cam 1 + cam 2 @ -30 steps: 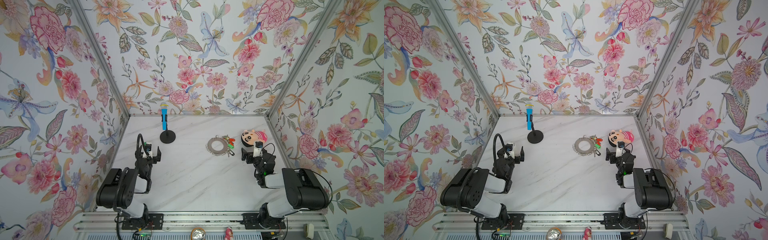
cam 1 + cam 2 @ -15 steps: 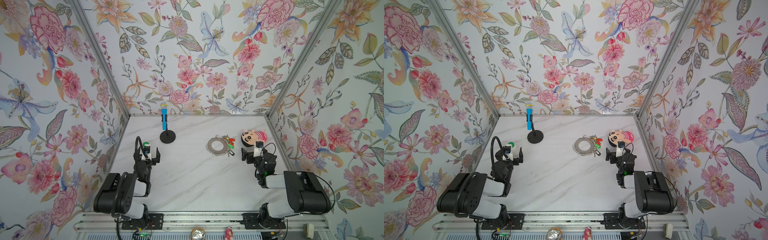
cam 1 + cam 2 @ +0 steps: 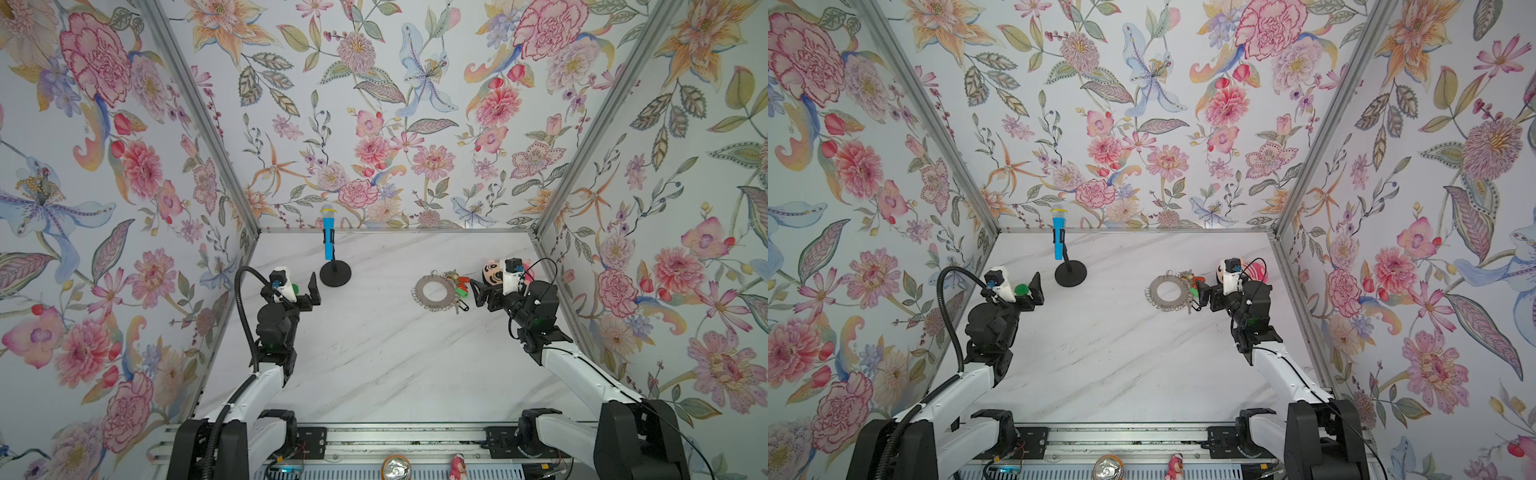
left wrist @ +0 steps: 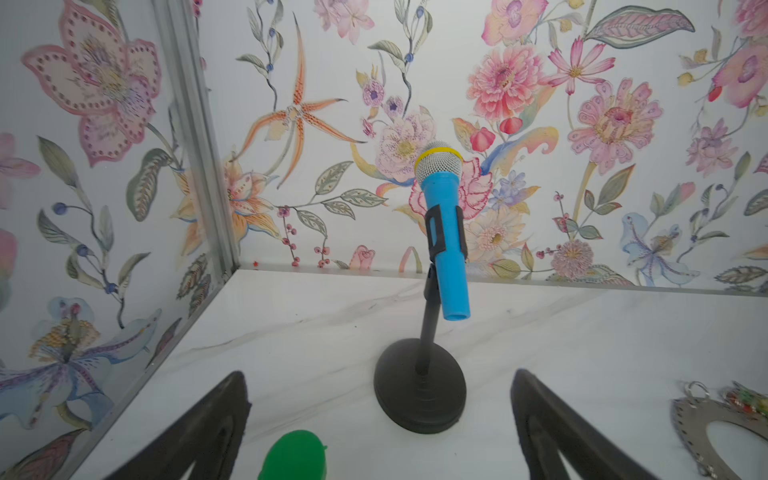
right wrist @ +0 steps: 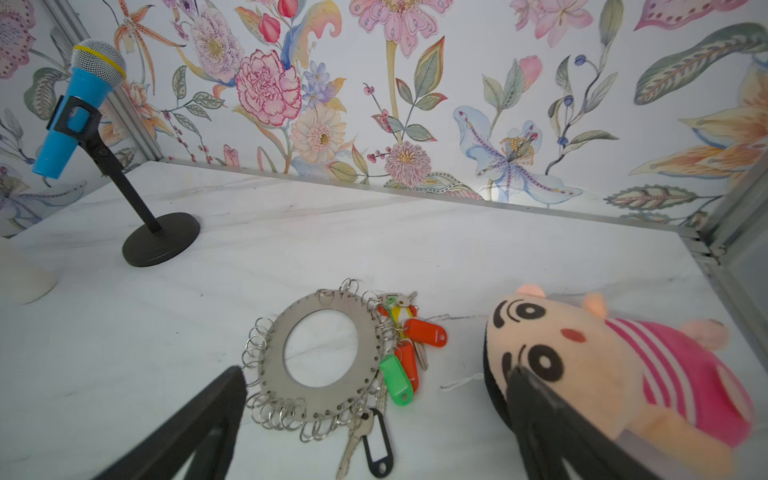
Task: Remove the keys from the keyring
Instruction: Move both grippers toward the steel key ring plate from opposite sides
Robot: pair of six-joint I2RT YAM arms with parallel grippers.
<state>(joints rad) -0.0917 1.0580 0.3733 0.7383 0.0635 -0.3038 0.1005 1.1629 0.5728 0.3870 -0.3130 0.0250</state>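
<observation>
Keys (image 5: 402, 360) lie just ahead of outstretched, open right claw (image 3: 475, 292), prob. untouched; left claw (image 3: 302, 290) open too.

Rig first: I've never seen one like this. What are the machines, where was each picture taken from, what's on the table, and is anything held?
Two robot arms stand at the near edge of a marble table, each ending in a two-fingered gripper. Both top views look down from one camera head overhead. Each wrist view comes from a camera on an arm, looking out between its gripper's fingers.

On the table lie a keyring, which is a metal disc fringed with loops, and keys on coloured tags bunched at one side of it. There is also a doll, a microphone on a stand, and a green cap by the left gripper.

The right gripper is close to the keys. Both are open and hold nothing.
</observation>
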